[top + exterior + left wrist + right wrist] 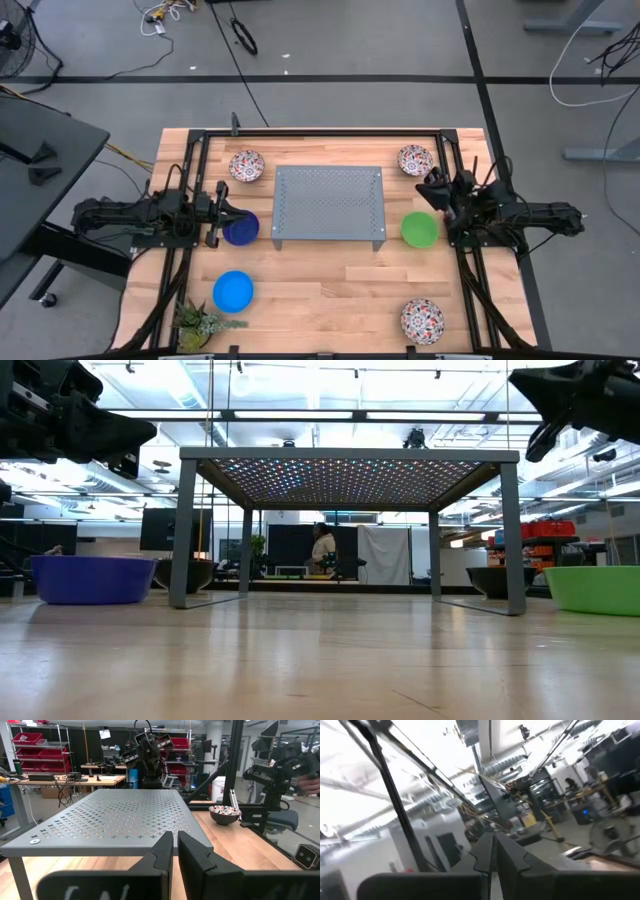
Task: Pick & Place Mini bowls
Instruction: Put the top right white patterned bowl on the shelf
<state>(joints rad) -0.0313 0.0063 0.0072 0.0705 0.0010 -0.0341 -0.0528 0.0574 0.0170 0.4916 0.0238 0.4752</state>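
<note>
Both grippers are closed and empty: left gripper [222,212] above the dark blue bowl [241,229], right gripper [432,187] beside the green bowl [419,229]. No readable writing shows

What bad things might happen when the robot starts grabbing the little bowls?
The left gripper hangs shut right above the dark blue bowl, so coming down it might bump the bowl instead of gripping it. The grey tray stands between both arms; a carried bowl might knock its edge. The patterned bowl sits near the table's edge and might get pushed off.

No readable text, labels or signs
</note>
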